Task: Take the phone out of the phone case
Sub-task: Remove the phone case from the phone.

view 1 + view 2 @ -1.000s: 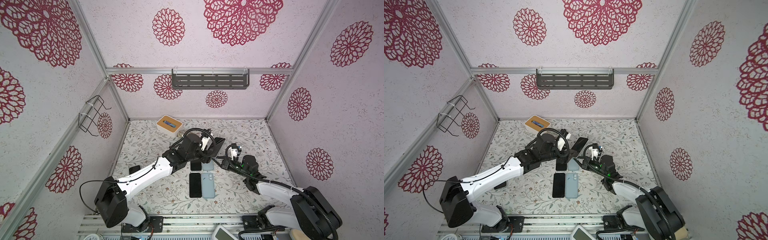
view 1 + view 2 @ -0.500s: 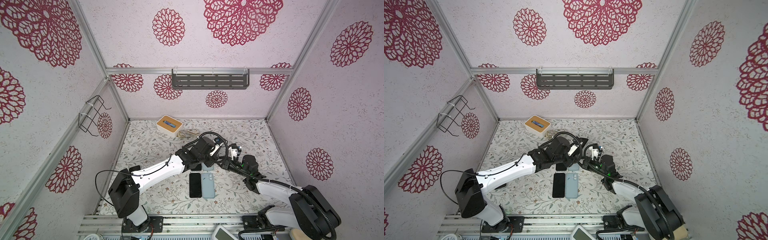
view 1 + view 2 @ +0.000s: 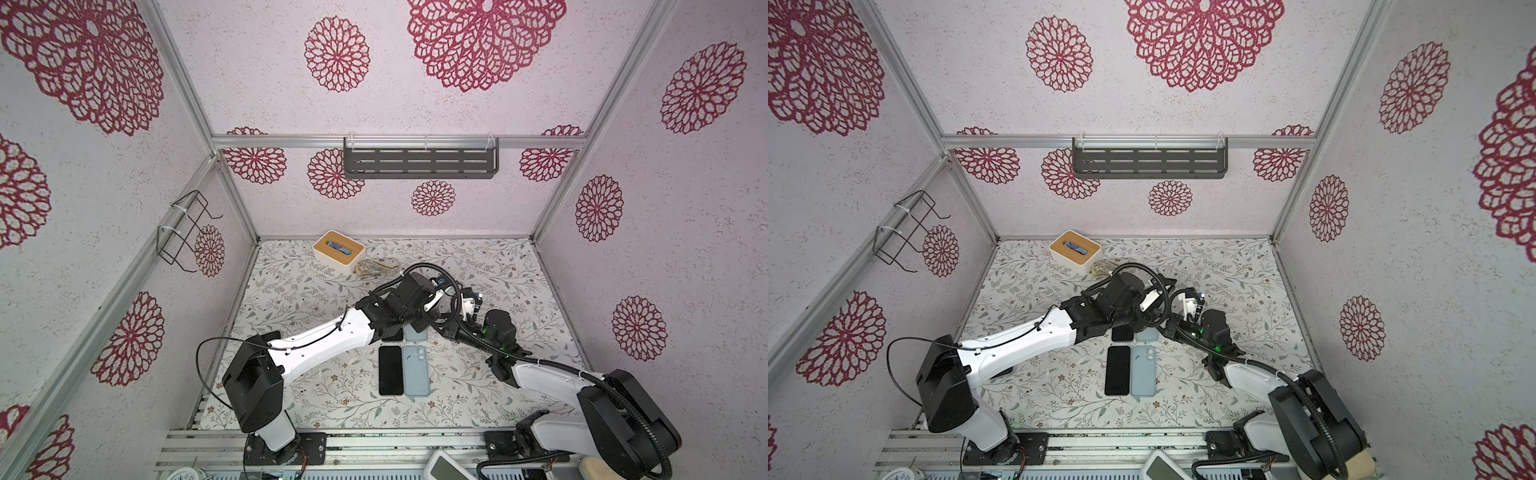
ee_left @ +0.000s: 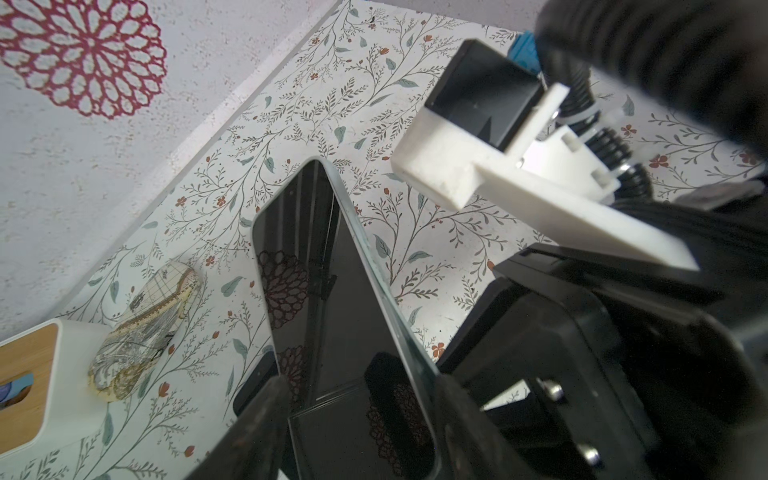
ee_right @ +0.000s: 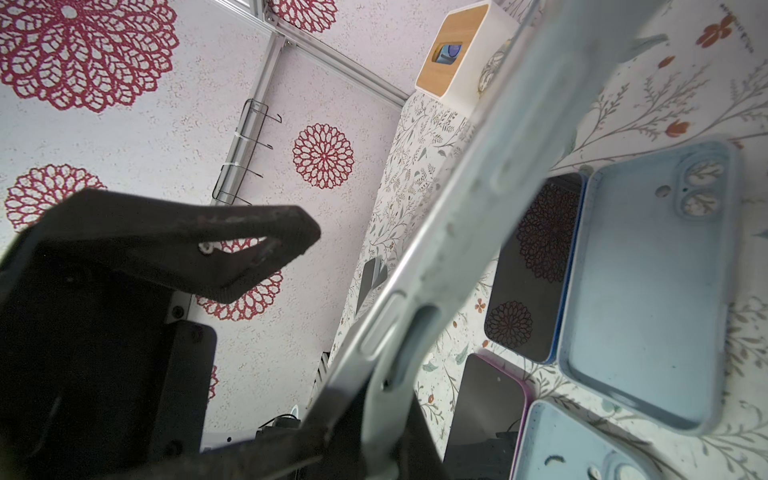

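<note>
Extraction step under way: phone (image 4: 332, 311) hung tilted above the desk (image 3: 324, 386), right tool (image 5: 328, 324) pinched narrow on the case (image 5: 478, 199) rim, left tool (image 4: 361, 424) straddled the phone's sides, grip uncertain; next move probably needed left clamping firmly while right peeled the case off.

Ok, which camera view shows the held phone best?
The left wrist view: the held phone shows most of its dark screen there. The right wrist view gives only its side edge. In both top views the left arm and right arm cover it.
</note>
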Controlling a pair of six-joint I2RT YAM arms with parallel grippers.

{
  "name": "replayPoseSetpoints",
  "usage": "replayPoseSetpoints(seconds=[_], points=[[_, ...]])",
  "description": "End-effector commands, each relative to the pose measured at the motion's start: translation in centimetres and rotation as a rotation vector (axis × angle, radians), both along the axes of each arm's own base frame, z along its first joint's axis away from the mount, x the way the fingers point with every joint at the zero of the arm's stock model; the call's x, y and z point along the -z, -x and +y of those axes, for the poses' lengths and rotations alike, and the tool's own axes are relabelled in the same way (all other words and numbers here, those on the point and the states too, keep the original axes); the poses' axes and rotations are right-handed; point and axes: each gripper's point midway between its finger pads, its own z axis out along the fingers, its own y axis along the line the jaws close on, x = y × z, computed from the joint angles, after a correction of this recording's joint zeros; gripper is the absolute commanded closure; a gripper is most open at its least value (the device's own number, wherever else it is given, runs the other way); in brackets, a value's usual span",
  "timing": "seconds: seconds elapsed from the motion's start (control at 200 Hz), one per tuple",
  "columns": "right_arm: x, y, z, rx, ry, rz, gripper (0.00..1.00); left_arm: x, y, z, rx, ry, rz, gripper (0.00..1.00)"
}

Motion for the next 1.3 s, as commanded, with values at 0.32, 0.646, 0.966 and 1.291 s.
replayPoseSetpoints(seconds=[0.32,0.646,0.966,1.291], points=[[-5.7,-0.1,0.5,-0.022,-0.098,-0.192,1.0,1.7,2.4,1.0,0.033,-0.118,-0.047,0.43],[-5.9,-0.2,0.6,-0.029,-0.112,-0.191,1.0,1.6,0.3,1.6,-0.047,-0.177,-0.144,0.54],[-6.0,-0.1,0.7,-0.035,-0.124,-0.194,1.0,2.0,-0.4,2.4,-0.072,-0.235,-0.187,0.67],[-6.1,0.0,0.8,-0.04,-0.133,-0.193,1.0,1.5,-1.0,3.6,-0.109,-0.266,-0.229,0.71]])
